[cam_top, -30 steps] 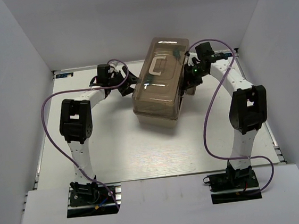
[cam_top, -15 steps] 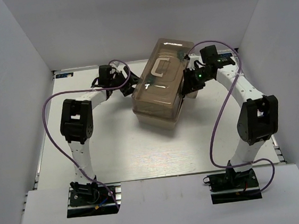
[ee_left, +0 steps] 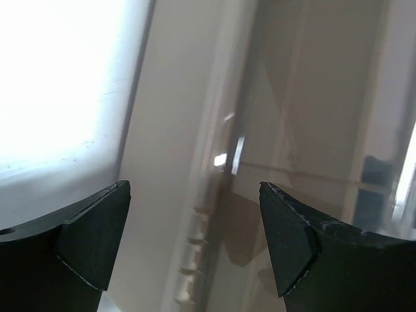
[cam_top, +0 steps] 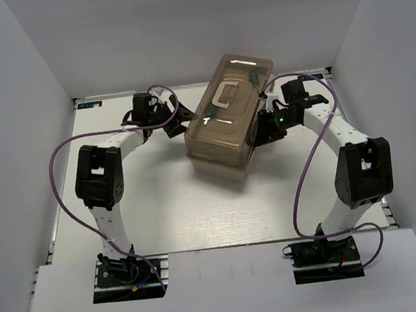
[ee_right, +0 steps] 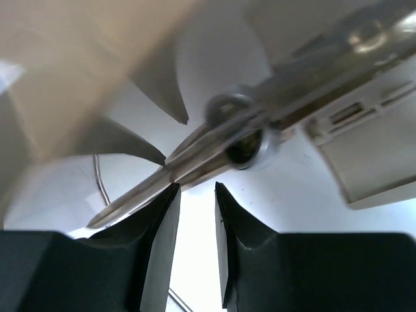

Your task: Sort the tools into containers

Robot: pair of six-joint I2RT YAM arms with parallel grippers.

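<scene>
The beige toolbox stands at the table's far middle, its translucent brown lid down and the pale handle on top. Green tool handles show dimly through the lid; the other tools are hidden. My left gripper is open against the box's left side; the left wrist view has its jaws wide either side of the beige wall and lid edge. My right gripper is at the box's right side, its jaws a narrow gap apart and empty, under a metal hinge bar.
A beige tray end shows to the right of the hinge bar. White walls enclose the table on three sides. Purple cables loop off both arms. The arm bases sit at the near edge.
The right arm's elbow has swung out to the right, and its gripper has moved nearer the front along the box's right side. The toolbox has shifted and turned slightly towards the far right. The left arm's elbow has moved left.
</scene>
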